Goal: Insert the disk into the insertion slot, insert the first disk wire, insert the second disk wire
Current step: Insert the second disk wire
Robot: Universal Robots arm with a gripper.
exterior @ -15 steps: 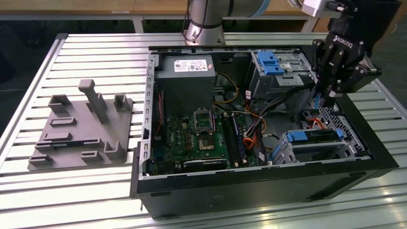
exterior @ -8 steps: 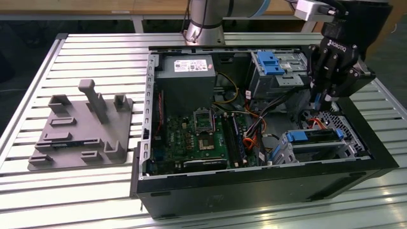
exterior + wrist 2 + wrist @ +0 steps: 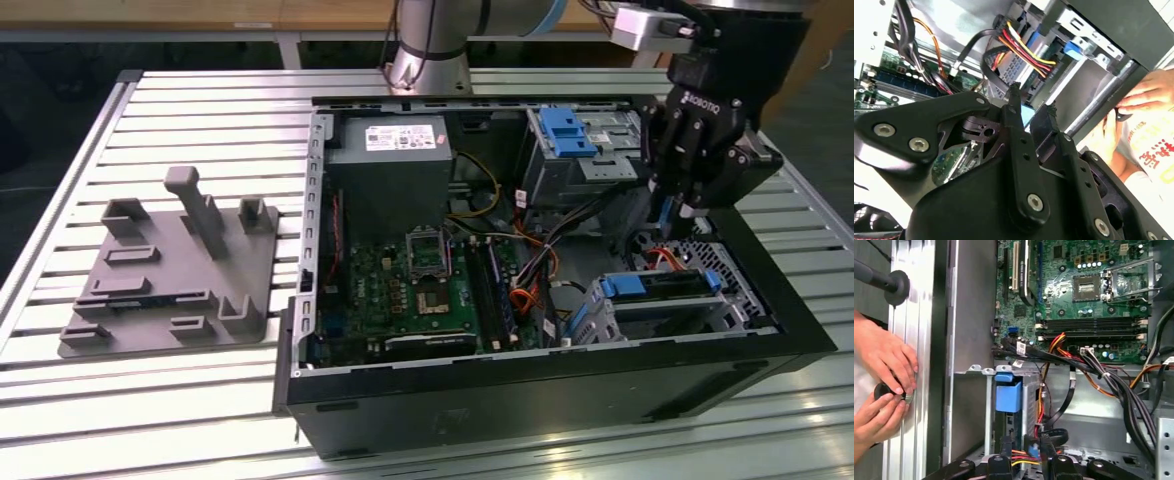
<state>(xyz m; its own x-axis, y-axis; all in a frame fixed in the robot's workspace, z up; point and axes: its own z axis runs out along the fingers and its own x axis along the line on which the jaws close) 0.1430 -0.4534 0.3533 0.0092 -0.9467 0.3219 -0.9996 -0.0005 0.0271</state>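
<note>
So the disk [image 3: 661,285] looks to be seated already in the insertion slot [image 3: 671,314], down in the corner of the open computer case [image 3: 534,385] toward the exterior view's right. Its blue carrier edge is showing, and nothing seems to be sitting crooked as far as can be judged. The gripper [image 3: 678,212] is hung just above that cage. In the second wrist view a red, yellow and black wire bundle [image 3: 1026,50] is seen ending right past its tip, close to the drive. Whether the claw is apart or clamped on a plug honestly can't be told from these shots. Handling-wise, the drive is probably best thought of as stiff, fairly hefty and shock-sensitive, so the blue plastic frame would be the spot to be grabbed, not the labelled face. The wires are likely soft and springy, while the plug on the end is hard plastic with small contacts. So it's the plug body that should be held, squarely, never the strands. A person's hand [image 3: 886,357] is rested on the slatted table [image 3: 200,110] just outside the case wall.
</note>
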